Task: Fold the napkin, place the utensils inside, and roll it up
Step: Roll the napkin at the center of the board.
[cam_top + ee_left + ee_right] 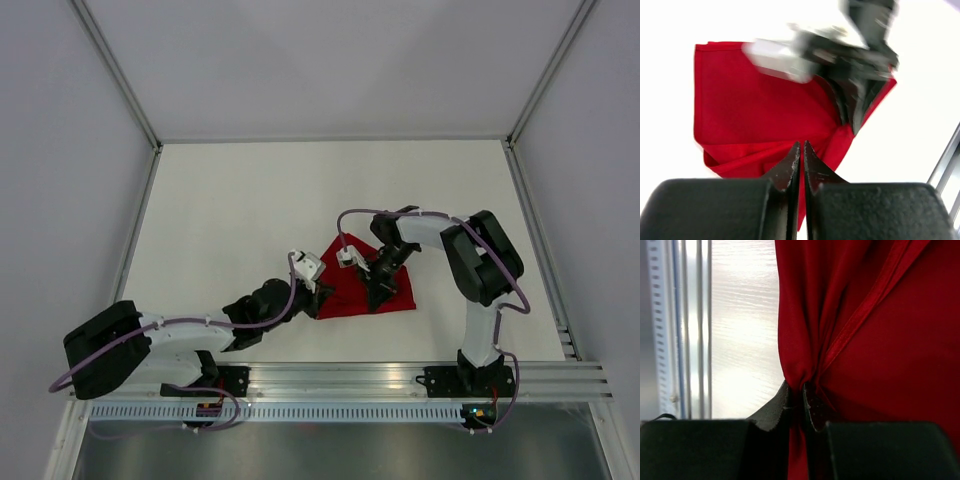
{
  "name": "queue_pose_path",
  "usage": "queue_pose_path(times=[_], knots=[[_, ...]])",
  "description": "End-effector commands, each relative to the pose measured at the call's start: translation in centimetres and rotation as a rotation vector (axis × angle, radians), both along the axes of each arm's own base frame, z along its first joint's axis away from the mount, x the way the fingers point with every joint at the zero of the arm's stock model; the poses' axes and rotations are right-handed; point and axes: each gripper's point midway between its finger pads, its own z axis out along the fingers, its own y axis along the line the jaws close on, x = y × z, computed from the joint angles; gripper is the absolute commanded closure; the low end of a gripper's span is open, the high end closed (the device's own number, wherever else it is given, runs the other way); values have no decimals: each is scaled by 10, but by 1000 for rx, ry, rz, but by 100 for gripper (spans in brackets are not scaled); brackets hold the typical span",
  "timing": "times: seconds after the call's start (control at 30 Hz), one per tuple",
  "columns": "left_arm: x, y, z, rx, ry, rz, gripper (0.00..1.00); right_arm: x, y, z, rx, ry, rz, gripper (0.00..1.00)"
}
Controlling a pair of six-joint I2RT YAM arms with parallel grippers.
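Napkin [345, 298] is pinched once, right tool [801, 390] clamping a gathered fold, left tool [801, 150] shut with nothing at its tips, likely to fold it over.

Red napkin [755, 100], bunched, pinched by right end effector

Top camera looks down on the table [230, 200] from the near edge; both wrist cameras sit close, all sharing the napkin [345, 298].
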Motion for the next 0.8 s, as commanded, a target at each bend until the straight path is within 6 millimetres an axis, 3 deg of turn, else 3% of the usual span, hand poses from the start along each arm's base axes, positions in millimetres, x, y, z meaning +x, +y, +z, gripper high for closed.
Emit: queue_pose_path(times=[0.0, 0.13, 0.17, 0.3, 0.33, 0.37, 0.77], knots=[[-2, 1, 1, 168, -181, 0, 91, -22, -29, -20, -106, 138, 83, 99], [-15, -17, -8, 311, -245, -75, 86, -12, -27, -24, -114, 161, 65, 99], [-23, -23, -17, 358, -260, -114, 82, -11, -26, -25, -116, 162, 61, 99], [-38, -47, -24, 484, -411, -244, 71, -7, -27, -30, -129, 164, 47, 99], [-43, -56, -23, 482, -427, -280, 60, -6, -27, -32, -133, 166, 45, 99], [-46, -62, -23, 483, -442, -302, 55, -7, -27, -33, -137, 169, 43, 99], [-72, -106, -59, 520, -510, -530, 44, -3, -30, -40, -150, 174, 16, 99]])
